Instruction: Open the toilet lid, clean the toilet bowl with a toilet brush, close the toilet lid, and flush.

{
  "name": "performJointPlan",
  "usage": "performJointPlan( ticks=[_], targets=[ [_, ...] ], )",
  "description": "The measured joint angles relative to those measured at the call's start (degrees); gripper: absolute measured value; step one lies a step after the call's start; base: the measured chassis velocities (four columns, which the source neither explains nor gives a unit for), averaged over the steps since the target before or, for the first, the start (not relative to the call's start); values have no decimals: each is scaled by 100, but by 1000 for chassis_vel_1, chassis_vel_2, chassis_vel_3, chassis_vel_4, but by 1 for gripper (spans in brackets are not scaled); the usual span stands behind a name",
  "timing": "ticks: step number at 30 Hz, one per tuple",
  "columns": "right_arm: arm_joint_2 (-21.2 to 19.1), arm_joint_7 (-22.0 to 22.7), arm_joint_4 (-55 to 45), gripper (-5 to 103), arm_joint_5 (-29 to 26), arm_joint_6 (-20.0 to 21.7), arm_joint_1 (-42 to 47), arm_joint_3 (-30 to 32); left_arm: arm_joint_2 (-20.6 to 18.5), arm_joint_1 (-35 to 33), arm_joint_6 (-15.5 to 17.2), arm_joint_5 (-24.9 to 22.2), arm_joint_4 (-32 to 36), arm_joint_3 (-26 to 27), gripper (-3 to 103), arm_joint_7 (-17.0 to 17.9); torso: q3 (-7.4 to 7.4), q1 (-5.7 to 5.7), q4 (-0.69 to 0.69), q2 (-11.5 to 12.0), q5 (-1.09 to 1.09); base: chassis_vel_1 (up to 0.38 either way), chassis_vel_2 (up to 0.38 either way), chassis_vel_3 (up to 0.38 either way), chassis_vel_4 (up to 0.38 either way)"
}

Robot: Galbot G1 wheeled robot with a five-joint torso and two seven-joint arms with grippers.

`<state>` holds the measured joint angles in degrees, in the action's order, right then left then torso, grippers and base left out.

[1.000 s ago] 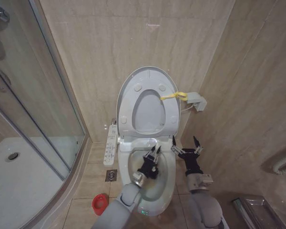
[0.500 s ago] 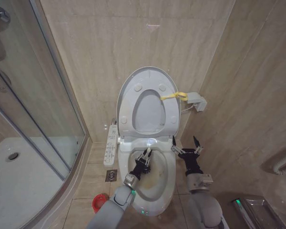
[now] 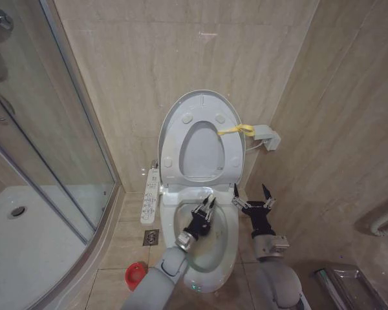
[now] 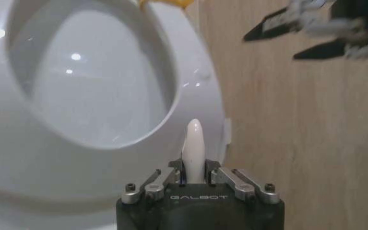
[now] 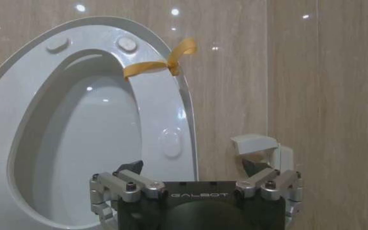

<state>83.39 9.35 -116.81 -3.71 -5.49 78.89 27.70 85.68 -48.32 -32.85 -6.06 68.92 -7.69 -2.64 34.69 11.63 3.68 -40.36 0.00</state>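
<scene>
Left gripper [image 3: 203, 213] with toilet brush [image 4: 193, 148], seemingly inside toilet bowl [image 3: 229, 242].

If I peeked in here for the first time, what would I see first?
You'd spot the toilet lid standing straight up against the wall, with a yellow strap looped at its edge. Right below it, the left gripper reaches over the toilet bowl, squeezing the white handle of the toilet brush. The right gripper waits beside the bowl with its fingers spread wide.
</scene>
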Motion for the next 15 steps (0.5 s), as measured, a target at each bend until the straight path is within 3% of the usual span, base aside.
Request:
performJointPlan(
  ticks=[6,15],
  targets=[
    [0,0,0,100,0,0,0,0,129,-29,2,1,97,-135,21,5,0,0,-2,0,0,0,0,0,0],
    [0,0,0,100,0,0,0,0,266,42,36,-233,-433,-173,21,-33,-1,0,-2,0,0,0,0,0,0]
  ],
)
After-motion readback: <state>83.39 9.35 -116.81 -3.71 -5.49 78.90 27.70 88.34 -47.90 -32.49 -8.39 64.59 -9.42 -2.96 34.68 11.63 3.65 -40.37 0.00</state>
